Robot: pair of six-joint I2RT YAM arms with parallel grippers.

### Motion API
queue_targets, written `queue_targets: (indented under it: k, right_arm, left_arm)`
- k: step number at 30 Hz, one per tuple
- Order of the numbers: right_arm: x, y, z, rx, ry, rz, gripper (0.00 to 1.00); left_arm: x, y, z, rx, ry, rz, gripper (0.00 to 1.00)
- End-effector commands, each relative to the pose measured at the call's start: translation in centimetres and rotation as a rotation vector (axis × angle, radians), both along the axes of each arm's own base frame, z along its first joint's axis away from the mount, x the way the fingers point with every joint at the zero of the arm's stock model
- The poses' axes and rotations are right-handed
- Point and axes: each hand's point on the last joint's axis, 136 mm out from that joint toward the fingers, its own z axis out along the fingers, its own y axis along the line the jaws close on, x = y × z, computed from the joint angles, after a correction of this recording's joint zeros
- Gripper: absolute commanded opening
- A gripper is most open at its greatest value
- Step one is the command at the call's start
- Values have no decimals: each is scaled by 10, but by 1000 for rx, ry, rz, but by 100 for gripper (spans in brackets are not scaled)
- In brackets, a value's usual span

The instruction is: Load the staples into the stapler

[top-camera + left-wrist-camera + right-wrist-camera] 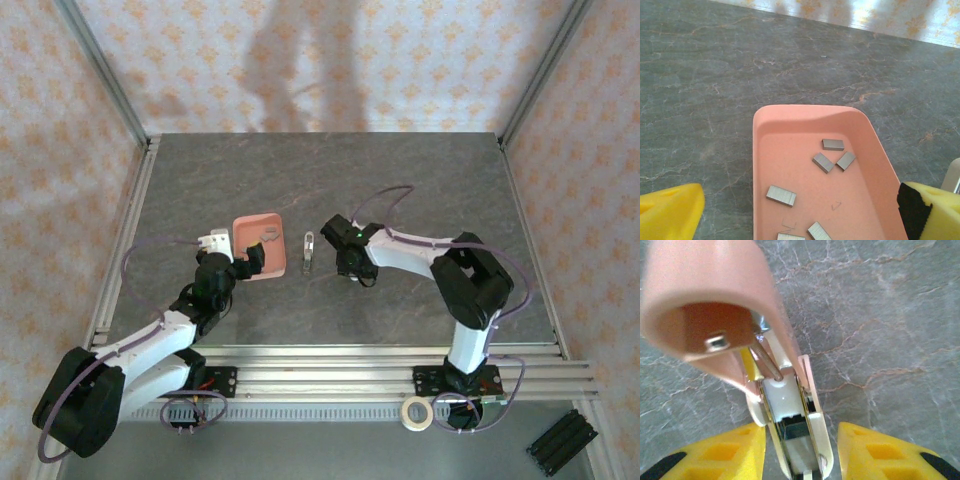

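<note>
Partly blurred stapler point(785, 395) inside spread right tool point(802, 455); left tool point(800, 215) spread over staples point(823, 162), tray point(760, 150) cropped

Both the left arm point(150, 345) and the right arm point(420, 258) have white tubular links between bulky, rounded black joint housings. A thin lilac cable point(140, 255) loops loosely along each. A small green light point(357, 236) glows on the right arm's black wrist. The left gripper point(800, 220) and right gripper point(800, 450) have chunky yellow fingers point(715, 455) with black patches.
</note>
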Motion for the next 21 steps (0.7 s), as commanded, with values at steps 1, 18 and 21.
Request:
queue_targets:
  k: [1, 18, 21]
  right_arm:
    - [7, -9, 38, -55, -92, 36, 41]
    - [41, 149, 100, 33, -240, 806, 42]
    - [44, 186, 97, 104, -231, 913, 41]
  left_arm:
    - [-1, 9, 0, -12, 10, 47, 100]
    - [-19, 73, -27, -326, 109, 269, 100]
    - [-22, 80, -30, -373, 119, 297, 100]
